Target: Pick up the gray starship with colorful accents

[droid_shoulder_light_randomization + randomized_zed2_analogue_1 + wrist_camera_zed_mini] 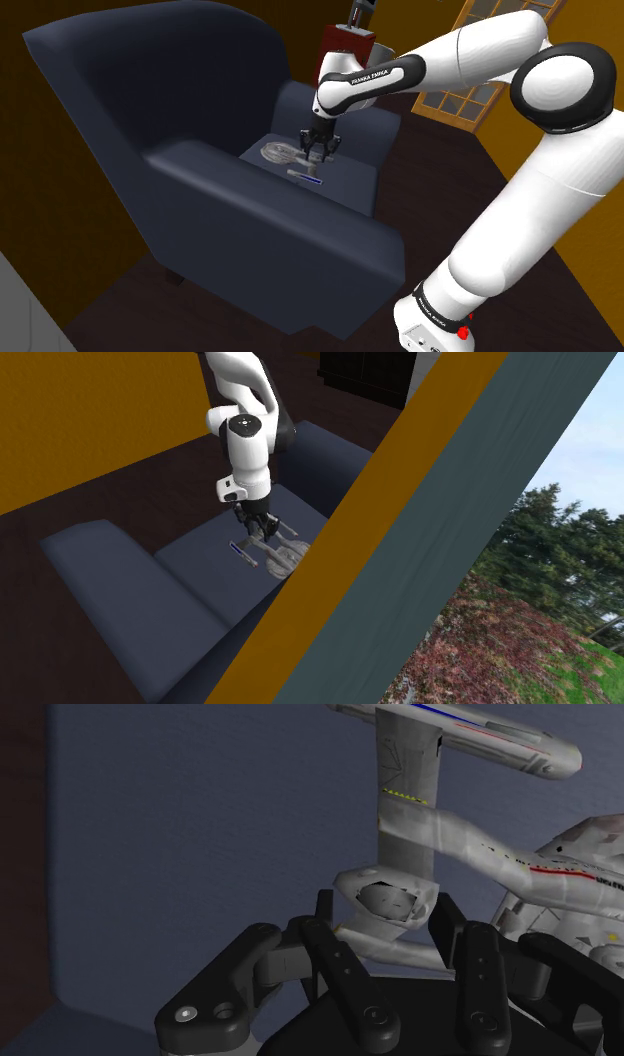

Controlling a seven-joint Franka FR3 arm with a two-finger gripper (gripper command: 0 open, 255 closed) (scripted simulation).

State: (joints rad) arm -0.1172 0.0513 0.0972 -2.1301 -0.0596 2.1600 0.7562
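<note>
The gray starship (280, 153) lies on the seat cushion of a dark blue armchair (150, 110). Its round saucer points toward the shoulder view's left. A thin nacelle with blue and red stripes (305, 177) lies nearer the seat's front. My black gripper (318, 152) points straight down onto the ship's rear hull. In the wrist view the fingers (330, 944) stand open on either side of the small gray hull (390, 904), with the pylon and nacelle (470, 729) beyond. From the second exterior view, the gripper (262, 535) stands over the starship (285, 552) on the seat.
The armchair's tall back and thick armrests (290, 255) enclose the seat on three sides. A red box (345, 45) stands behind the chair. A paned door (470, 60) and orange walls lie beyond. An orange and teal wall edge (400, 552) crosses the second exterior view.
</note>
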